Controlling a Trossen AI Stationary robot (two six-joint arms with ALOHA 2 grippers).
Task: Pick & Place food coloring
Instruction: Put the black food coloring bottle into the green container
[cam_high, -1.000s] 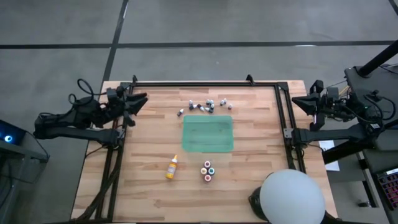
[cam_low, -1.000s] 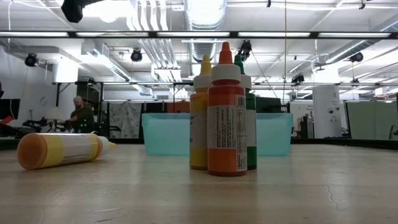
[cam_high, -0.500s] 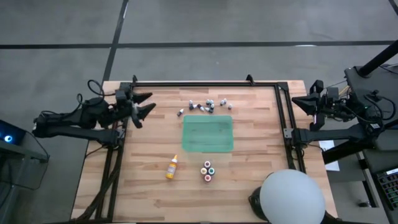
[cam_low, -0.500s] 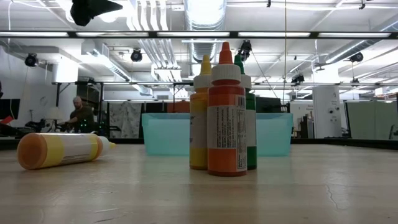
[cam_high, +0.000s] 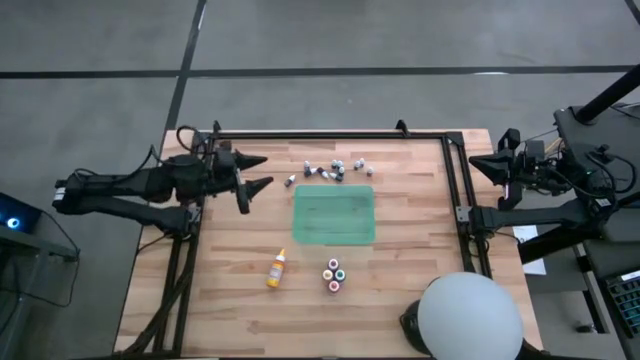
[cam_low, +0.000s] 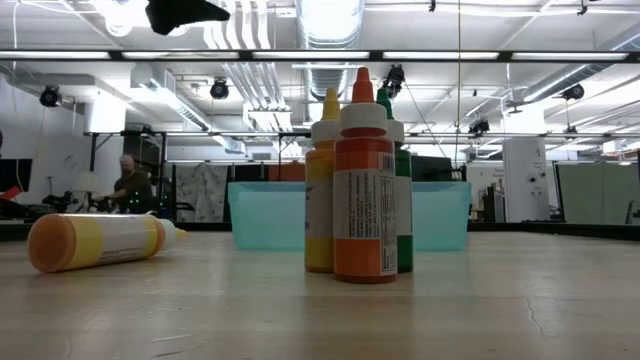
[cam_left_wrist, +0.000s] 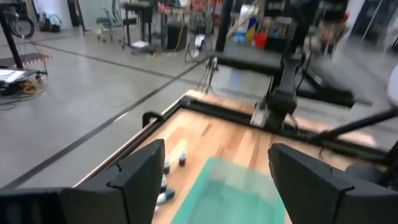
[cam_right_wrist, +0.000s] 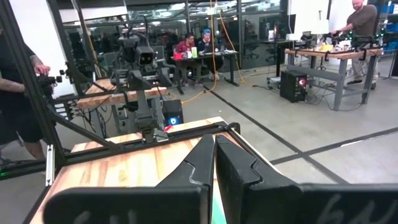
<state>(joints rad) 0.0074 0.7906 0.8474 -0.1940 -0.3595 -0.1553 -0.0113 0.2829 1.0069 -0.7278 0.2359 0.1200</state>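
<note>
A: Left gripper (cam_high: 254, 187) up over the table's left part, short of the small bottles (cam_high: 325, 170). Jaws spread wide, nothing between them.

B: Right gripper (cam_high: 481, 163)?

A: Parked at the right edge, jaws pressed together, holding nothing.

B: Location of the food coloring?

A: Three lots. Small bottles scattered along the far edge of the green tray (cam_high: 334, 215), some lying on their sides. Four upright bottles (cam_high: 334, 274) clustered near the front, apart from the tray. One yellow dropper (cam_high: 276, 269) lying flat, left of that cluster.

B: Best way into the pick?

A: Probably go for the outermost small bottle (cam_high: 290, 181), nearest the jaws and a little clear of the rest. Line the jaws across its short axis, descend straight, close only once both fingers straddle it. Lying bottles likely to roll, so no sideways nudging. Worth staying off the neighbours, packed close enough to scatter.

B: Then into the tray?

A: Presumably; tray right beside the scatter, so a short carry. Release low to stop bouncing.

B: Any writing?

A: Printed label on the front orange bottle (cam_low: 364, 180) in the low view, with a block of fine text, too small to read. Yellow band on the lying dropper, no legible words. No brand made out.
</note>
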